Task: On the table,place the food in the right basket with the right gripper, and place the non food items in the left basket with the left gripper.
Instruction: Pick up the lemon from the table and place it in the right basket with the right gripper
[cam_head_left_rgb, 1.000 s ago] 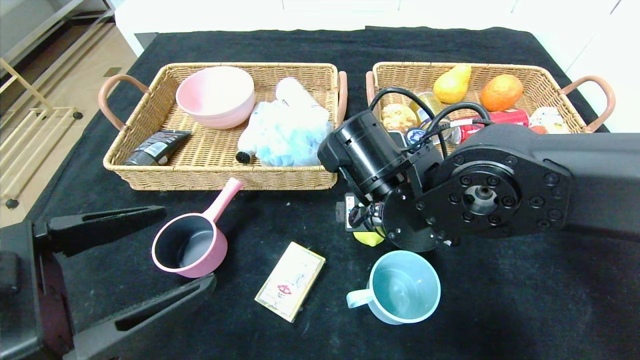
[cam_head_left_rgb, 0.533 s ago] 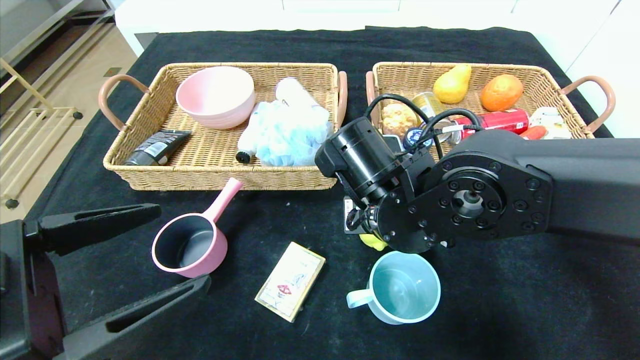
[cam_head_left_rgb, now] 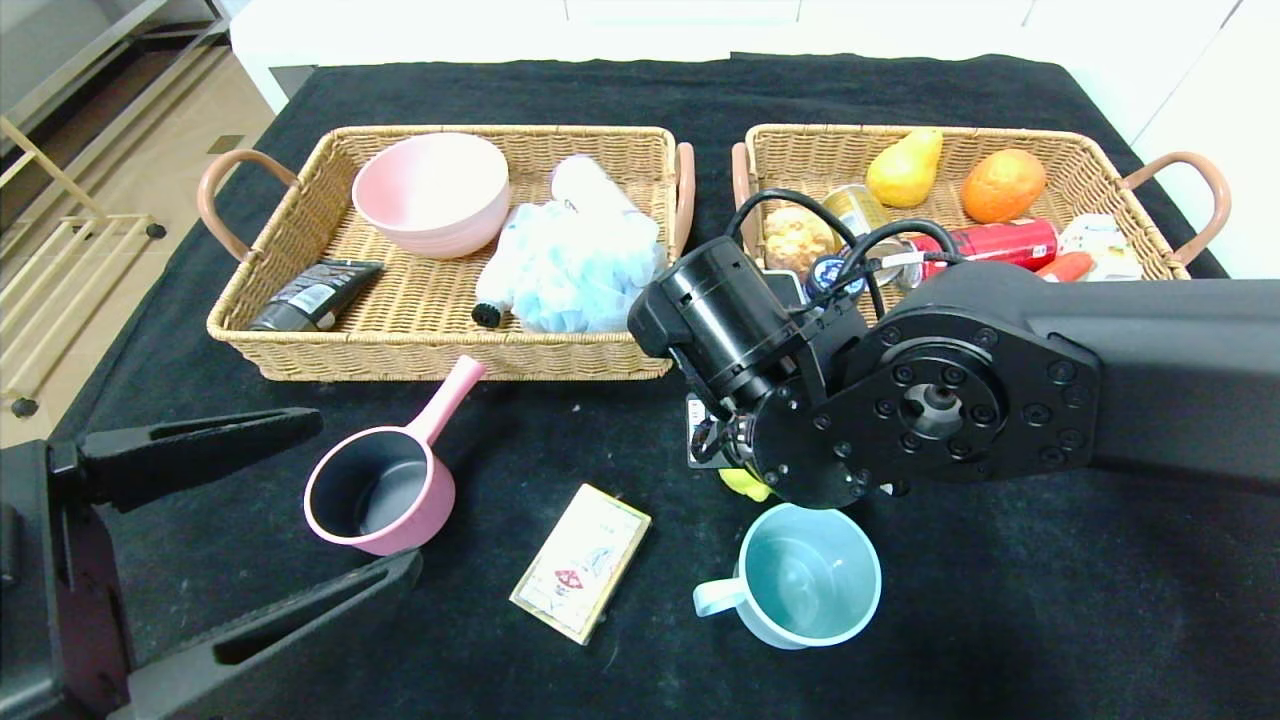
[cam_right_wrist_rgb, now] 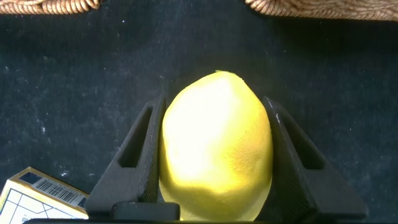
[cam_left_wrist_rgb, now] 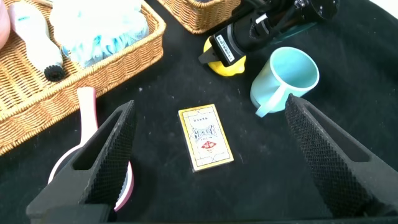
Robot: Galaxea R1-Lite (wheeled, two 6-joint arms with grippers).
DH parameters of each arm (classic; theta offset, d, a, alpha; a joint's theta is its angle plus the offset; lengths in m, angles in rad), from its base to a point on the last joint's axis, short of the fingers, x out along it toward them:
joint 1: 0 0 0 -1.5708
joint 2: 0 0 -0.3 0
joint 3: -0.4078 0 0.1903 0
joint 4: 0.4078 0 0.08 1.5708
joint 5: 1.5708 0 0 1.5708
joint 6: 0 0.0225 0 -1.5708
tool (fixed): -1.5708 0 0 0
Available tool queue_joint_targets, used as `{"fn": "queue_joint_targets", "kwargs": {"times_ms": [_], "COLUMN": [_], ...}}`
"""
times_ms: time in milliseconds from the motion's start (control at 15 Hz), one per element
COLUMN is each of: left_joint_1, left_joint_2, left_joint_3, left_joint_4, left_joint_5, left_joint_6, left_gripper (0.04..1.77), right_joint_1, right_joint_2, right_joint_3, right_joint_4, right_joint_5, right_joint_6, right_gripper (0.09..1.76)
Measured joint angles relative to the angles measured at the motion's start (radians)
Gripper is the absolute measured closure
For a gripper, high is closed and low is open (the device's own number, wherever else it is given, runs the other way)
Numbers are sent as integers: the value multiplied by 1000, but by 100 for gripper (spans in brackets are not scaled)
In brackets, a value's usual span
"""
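Note:
My right gripper is shut on the yellow lemon, low over the black table, just in front of the gap between the baskets. In the right wrist view both jaws press the lemon's sides. My left gripper is open and empty at the near left, above the pink pan. The beige box and the light blue mug lie on the cloth; the box lies between the pan and the mug. The gold can and an orange sausage lie in the right basket.
The left basket holds a pink bowl, a dark tube and a pale blue sponge. The right basket also holds a pear, an orange, a red can and a bun.
My right arm has shifted slightly left and lower in the head view, with the lemon under its wrist. The left gripper has barely moved.

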Motion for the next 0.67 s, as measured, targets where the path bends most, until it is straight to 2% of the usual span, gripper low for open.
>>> {"fn": "queue_joint_targets", "kwargs": {"times_ms": [667], "left_joint_1": [8], "left_joint_2": [7], "left_joint_3": [1], "left_joint_4": [-1], "left_joint_5": [0], "left_joint_6": [1], "left_gripper": [9], "right_joint_1": [20], "right_joint_2": [-76], "right_joint_3": [-4], "right_joint_4": [9], "right_joint_5": [-5], "right_joint_6": [-26], "right_gripper": [81]}}
